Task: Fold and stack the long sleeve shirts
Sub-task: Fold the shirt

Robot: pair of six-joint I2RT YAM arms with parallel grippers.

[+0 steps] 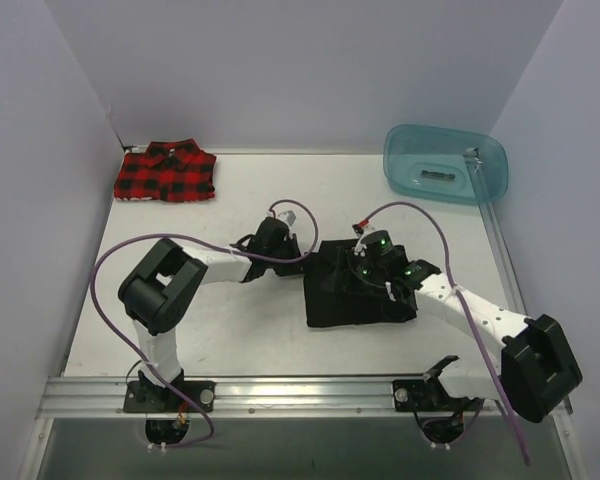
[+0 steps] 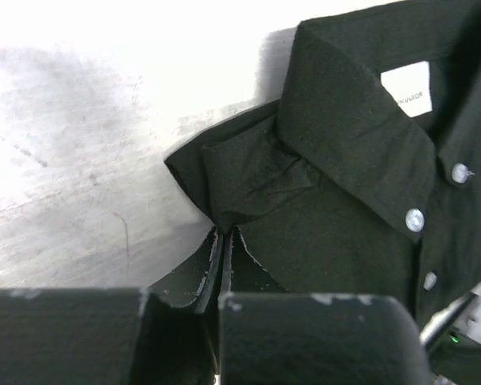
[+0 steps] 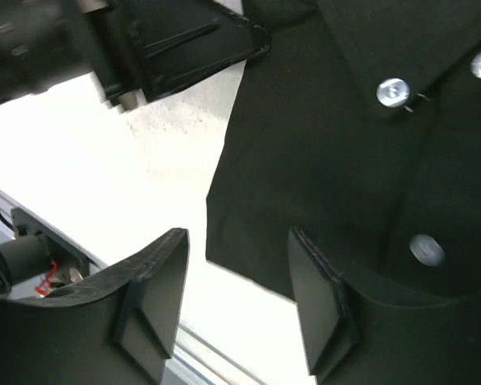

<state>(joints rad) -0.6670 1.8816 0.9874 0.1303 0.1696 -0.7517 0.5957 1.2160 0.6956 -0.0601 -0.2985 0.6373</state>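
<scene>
L hand (image 2: 224, 241): fingers were together, clamped on a fold at black shirt's (image 1: 340, 300) far-left corner.
R hand (image 3: 236, 237): fingers were apart, straddling shirt edge; one over cloth, other over bare desk (image 1: 230, 330); nothing gripped.
Black shirt: lay mid-desk, btwn both arms.
Plaid shirt (image 1: 166, 172): sat folded, far-left corner, well apart.
Teal tub (image 1: 445, 165): sat far right.

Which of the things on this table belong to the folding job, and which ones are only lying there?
For the job: black shirt, pinched by the left pincer; plaid shirt, folded, far left corner.
Only lying about: teal tub, far right corner.
</scene>
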